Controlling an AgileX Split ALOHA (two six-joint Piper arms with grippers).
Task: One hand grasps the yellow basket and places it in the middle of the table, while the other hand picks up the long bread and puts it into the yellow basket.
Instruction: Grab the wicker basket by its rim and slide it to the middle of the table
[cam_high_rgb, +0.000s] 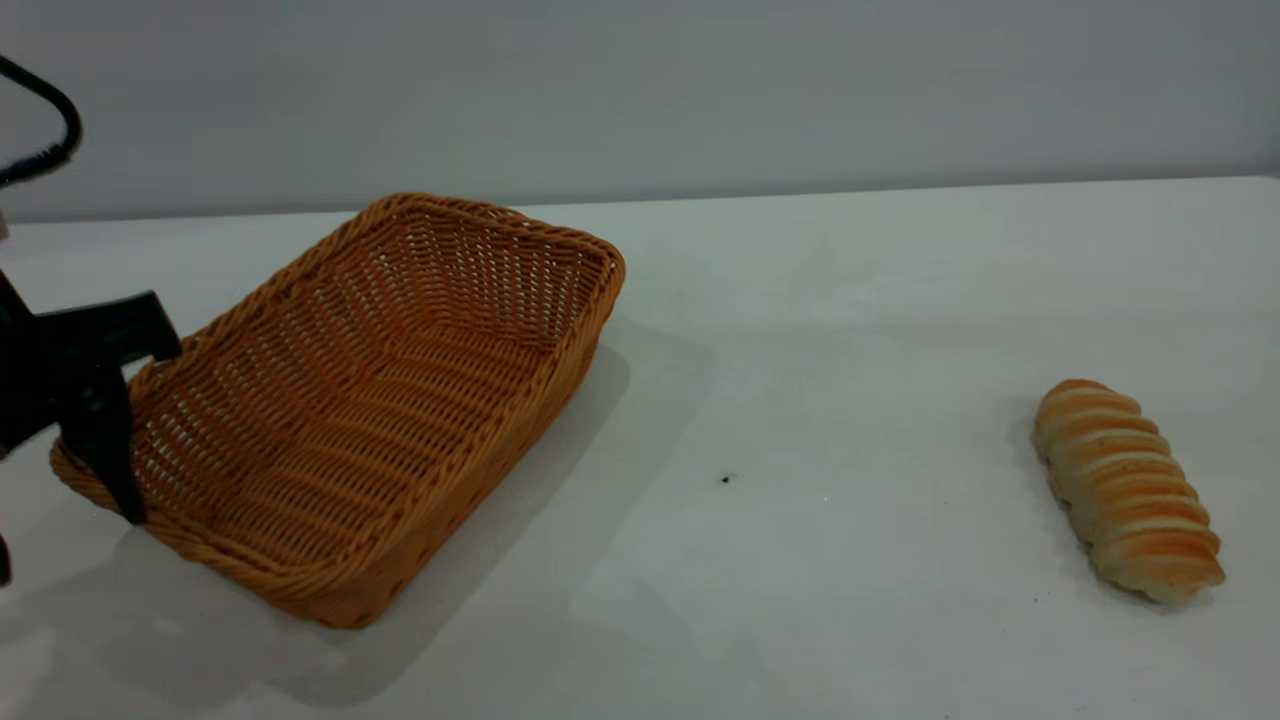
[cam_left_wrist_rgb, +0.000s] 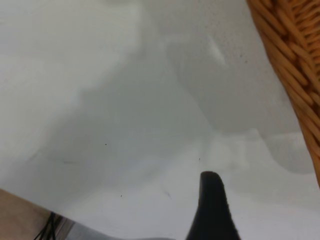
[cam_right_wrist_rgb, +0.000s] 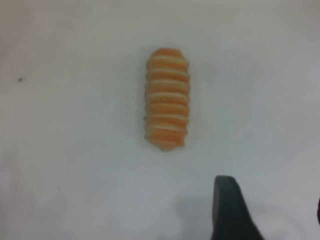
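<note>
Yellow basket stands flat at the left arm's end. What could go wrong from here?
The left end effector straddles one corner of the rim, so the yellow basket could swing or slip while being moved. The long bread lies far right on the table, untouched; a round loaf may roll.

White table (cam_high_rgb: 850, 330): basket (cam_high_rgb: 380, 400) at left, bread (cam_high_rgb: 1125, 488) well apart at right, dark speck (cam_high_rgb: 726, 479) between.

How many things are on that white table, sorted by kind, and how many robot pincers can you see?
Baskets: 1, the yellow basket, empty, its left end between the open fingers of the left pincer.
Breads: 1, the long bread, lying alone on the table.
Pincers: 2, the left one and the right pincer above the bread.
Total: 4.
</note>
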